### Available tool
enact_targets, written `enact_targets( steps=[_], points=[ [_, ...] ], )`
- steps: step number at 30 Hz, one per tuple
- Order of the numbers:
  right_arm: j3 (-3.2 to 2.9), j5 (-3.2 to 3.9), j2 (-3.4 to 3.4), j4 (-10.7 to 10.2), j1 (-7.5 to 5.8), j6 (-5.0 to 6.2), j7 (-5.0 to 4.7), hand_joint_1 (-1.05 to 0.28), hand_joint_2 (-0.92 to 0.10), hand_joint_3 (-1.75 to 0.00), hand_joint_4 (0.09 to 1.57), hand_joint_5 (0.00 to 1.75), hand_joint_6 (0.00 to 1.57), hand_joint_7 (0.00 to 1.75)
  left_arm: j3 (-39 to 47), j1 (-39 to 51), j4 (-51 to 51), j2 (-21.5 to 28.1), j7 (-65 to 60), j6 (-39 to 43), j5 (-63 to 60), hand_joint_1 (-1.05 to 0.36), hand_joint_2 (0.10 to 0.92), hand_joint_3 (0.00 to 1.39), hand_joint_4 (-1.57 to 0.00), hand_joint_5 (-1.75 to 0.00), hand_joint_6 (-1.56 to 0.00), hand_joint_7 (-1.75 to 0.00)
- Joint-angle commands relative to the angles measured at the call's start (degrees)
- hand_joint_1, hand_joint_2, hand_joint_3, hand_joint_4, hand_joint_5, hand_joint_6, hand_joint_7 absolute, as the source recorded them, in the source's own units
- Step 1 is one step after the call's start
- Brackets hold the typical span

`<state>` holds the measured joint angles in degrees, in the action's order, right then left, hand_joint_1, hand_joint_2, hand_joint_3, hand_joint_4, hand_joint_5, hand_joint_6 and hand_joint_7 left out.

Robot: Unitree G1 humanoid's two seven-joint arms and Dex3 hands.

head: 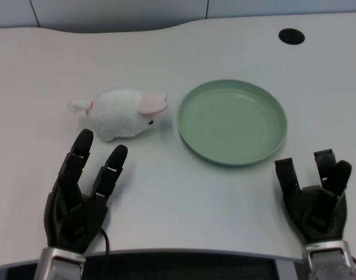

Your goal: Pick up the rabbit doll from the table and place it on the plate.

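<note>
A white plush rabbit doll [122, 113] with pink ears lies on its side on the white table, left of centre. Just to its right sits a round pale green plate [192, 125] with nothing in it. My left hand [81, 192] rests low at the near left, palm up, its fingers apart and stretched toward the doll. The fingertips [83, 139] end a short way in front of the doll and do not touch it. The hand holds nothing.
My right hand [317, 198] waits at the near right, fingers upright, just in front of the plate's right side. A black round hole [291, 36] is set in the table at the far right. The table's near edge [189, 254] runs just behind both wrists.
</note>
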<state>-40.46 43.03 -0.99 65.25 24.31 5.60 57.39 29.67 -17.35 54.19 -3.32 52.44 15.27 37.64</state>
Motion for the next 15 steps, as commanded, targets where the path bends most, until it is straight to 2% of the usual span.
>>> enact_targets(
  steps=[1,3,8,12,15],
  points=[
    [-0.27,0.14,-0.99,0.8,0.26,-0.71,-0.52,-0.59,-0.92,-0.11,0.79,1.75,0.67,1.62,0.4,0.3,1.6,0.5,-0.1,0.0,-0.1,-0.76,0.921,0.33,-0.39,-0.33,-0.36,0.00],
    [-0.30,0.17,-1.08,1.0,0.40,-0.91,-0.37,-0.59,-0.92,-0.12,0.79,1.75,0.65,1.66,0.5,0.1,1.8,0.5,0.0,0.0,0.0,-0.76,0.921,0.33,-0.39,-0.33,-0.36,0.00],
    [-0.33,0.04,-1.09,1.1,0.52,-0.59,-0.62,-0.59,-0.92,-0.12,0.80,1.75,0.65,1.66,0.7,0.1,1.9,0.4,0.1,0.0,0.0,-0.75,0.921,0.32,-0.39,-0.33,-0.36,0.00],
    [-0.20,-0.11,-0.80,0.8,0.59,-0.36,-1.23,-0.59,-0.92,-0.11,0.81,1.75,0.65,1.67,0.9,-0.1,1.7,0.6,0.3,-0.4,0.2,-0.76,0.921,0.31,-0.40,-0.33,-0.37,0.00],
    [-0.11,-0.18,-0.67,0.9,0.56,-0.10,-0.91,-0.59,-0.92,-0.11,0.80,1.75,0.64,1.68,1.0,-0.2,1.6,0.8,0.7,-0.7,0.3,-0.76,0.921,0.31,-0.40,-0.33,-0.36,0.00]
  ],
)
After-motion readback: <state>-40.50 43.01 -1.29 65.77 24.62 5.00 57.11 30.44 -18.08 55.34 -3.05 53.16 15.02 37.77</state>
